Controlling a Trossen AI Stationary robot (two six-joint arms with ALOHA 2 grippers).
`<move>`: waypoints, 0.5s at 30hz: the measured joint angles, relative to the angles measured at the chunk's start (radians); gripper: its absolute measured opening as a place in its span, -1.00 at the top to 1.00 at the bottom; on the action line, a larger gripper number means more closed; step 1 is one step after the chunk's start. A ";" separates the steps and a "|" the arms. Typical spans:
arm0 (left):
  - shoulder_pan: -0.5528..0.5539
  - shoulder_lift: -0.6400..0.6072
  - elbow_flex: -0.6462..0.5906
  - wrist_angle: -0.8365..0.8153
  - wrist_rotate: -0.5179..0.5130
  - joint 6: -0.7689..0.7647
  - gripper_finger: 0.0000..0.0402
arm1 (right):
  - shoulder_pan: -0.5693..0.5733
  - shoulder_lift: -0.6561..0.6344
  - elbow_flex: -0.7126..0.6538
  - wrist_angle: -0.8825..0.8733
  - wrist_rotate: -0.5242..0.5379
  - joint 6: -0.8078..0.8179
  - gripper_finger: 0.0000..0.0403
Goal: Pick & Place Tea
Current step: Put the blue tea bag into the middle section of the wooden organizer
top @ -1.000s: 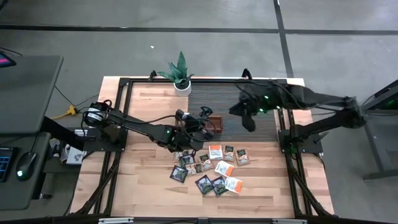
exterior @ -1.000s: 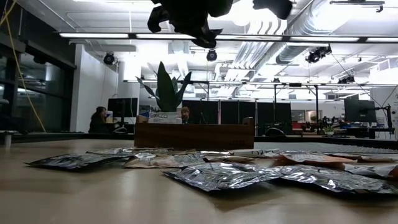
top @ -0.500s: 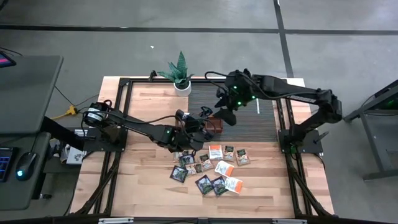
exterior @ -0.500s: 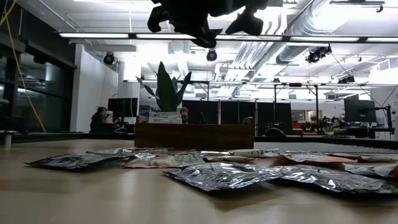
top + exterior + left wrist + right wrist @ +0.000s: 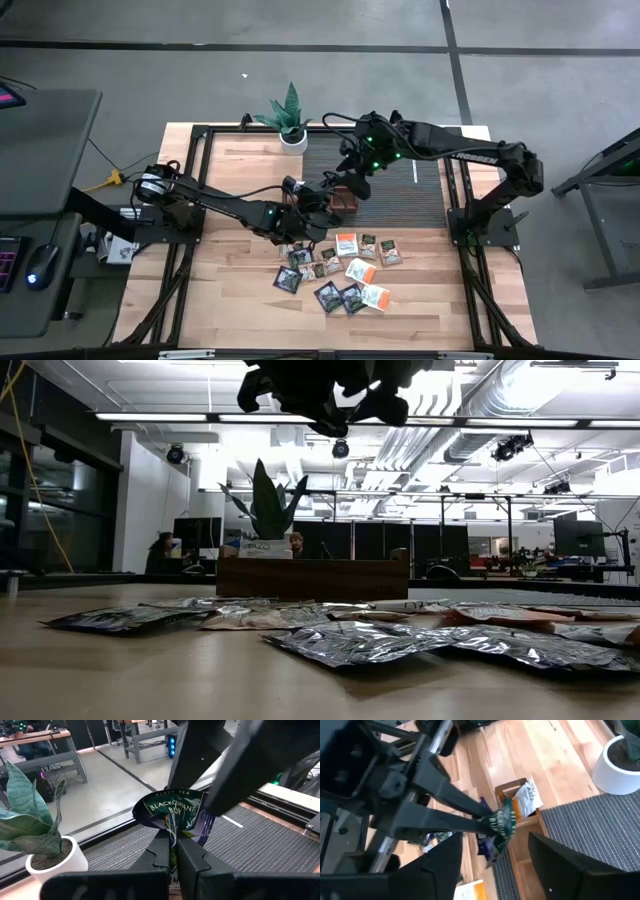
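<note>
Beyond the bench (image 5: 230, 310) runs a long lit hall of desks and screens, with a potted plant (image 5: 288, 118) at the far edge. Above the wooden tray (image 5: 345, 199), the left gripper (image 5: 173, 851) is pinched on a dark green tea bag (image 5: 172, 810), holding it up by its middle. The right gripper (image 5: 492, 865) hangs spread apart just beside the bag, seemingly to receive it. I'd have it close squarely on the free upper part, and the left release only afterwards. Other tea bags (image 5: 340, 270) lie scattered nearer.
</note>
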 joint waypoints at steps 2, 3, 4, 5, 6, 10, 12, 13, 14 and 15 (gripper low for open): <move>0.000 0.000 0.000 0.000 0.000 0.000 1.00 | -0.006 0.001 0.000 -0.003 0.000 -0.003 0.04; 0.000 0.000 0.000 0.000 0.000 0.000 1.00 | -0.007 0.005 0.000 -0.003 0.000 -0.007 0.09; 0.000 0.000 0.000 0.000 0.000 0.000 1.00 | -0.007 0.010 0.000 -0.002 0.000 -0.010 0.13; 0.000 0.000 0.000 0.000 0.000 0.000 1.00 | -0.007 0.011 0.000 -0.003 0.000 -0.011 0.18; 0.000 0.000 0.000 0.000 0.000 0.000 1.00 | -0.007 0.014 0.000 -0.007 0.000 -0.011 0.22; 0.000 0.000 0.000 0.000 -0.001 0.000 1.00 | -0.006 0.022 0.000 -0.011 0.002 -0.018 0.40; 0.001 0.000 0.000 0.000 -0.001 0.000 1.00 | -0.007 0.022 0.000 -0.011 0.003 -0.021 0.49; 0.001 0.000 0.000 0.000 -0.001 0.000 1.00 | -0.008 0.022 0.000 -0.011 0.003 -0.025 0.55; 0.001 0.000 0.000 -0.001 -0.001 0.000 1.00 | -0.008 0.022 0.000 -0.014 0.003 -0.030 0.60; 0.001 0.000 0.000 -0.001 -0.001 0.000 1.00 | -0.008 0.022 0.000 -0.017 0.003 -0.035 0.67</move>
